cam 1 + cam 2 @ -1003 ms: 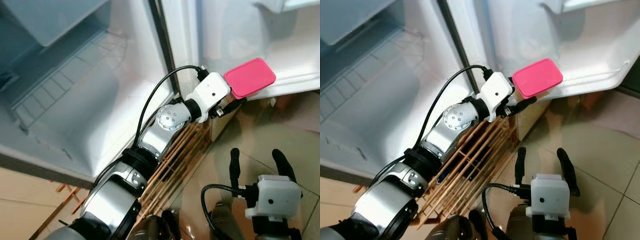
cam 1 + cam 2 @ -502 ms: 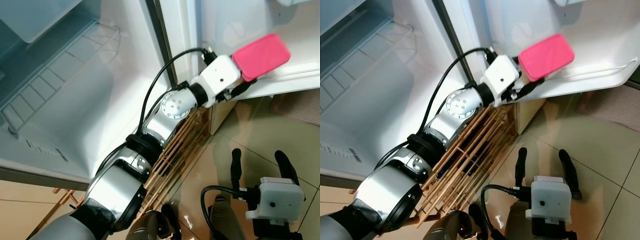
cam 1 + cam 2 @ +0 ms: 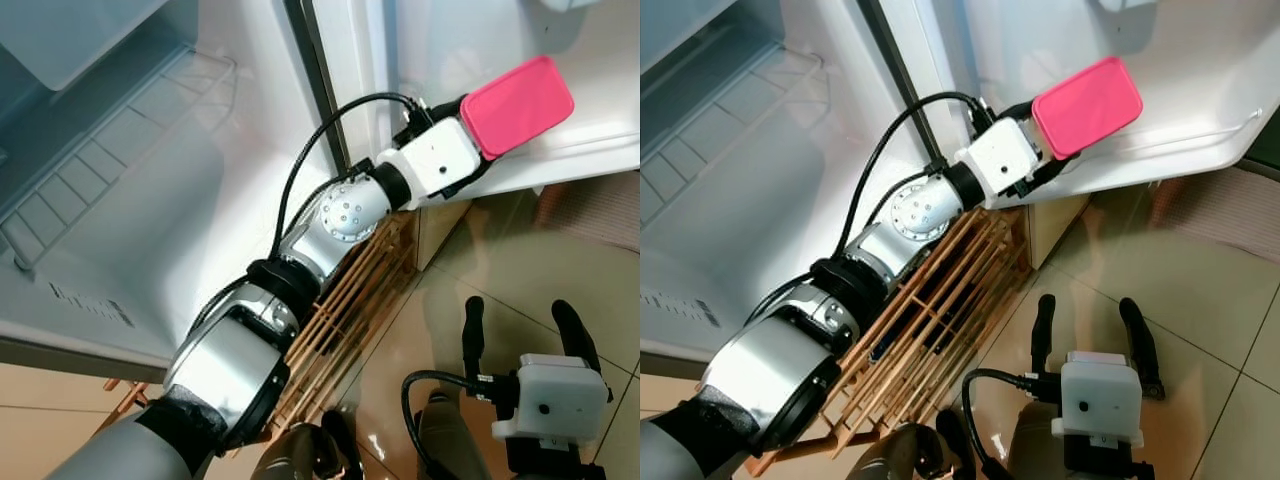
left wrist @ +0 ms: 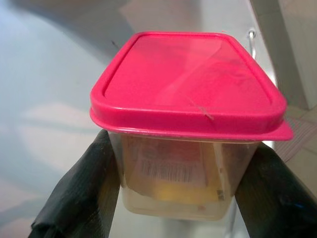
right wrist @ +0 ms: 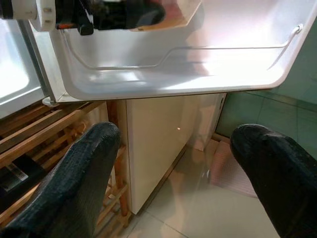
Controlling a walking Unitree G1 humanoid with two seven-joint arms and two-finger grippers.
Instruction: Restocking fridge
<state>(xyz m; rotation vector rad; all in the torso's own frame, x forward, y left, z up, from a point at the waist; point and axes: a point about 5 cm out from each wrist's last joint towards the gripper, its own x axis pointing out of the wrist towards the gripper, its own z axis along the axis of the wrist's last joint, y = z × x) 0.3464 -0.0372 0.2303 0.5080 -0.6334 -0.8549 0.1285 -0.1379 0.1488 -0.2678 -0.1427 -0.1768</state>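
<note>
A tiled floor (image 3: 560,270) carries a slatted wooden rack (image 3: 930,320) beside a cream cabinet (image 5: 158,144).

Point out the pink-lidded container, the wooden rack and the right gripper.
pink-lidded container (image 4: 185,79), left wrist view, centre of the lid.
wooden rack (image 3: 940,310), right eye view, on its slats.
right gripper (image 3: 520,325), left eye view, midway between the fingertips.

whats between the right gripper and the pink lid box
Tiled floor, then the front rail of the fridge door shelf, as the right eye view shows. The left gripper holds the pink-lidded container over that shelf; the right gripper hangs below.
</note>
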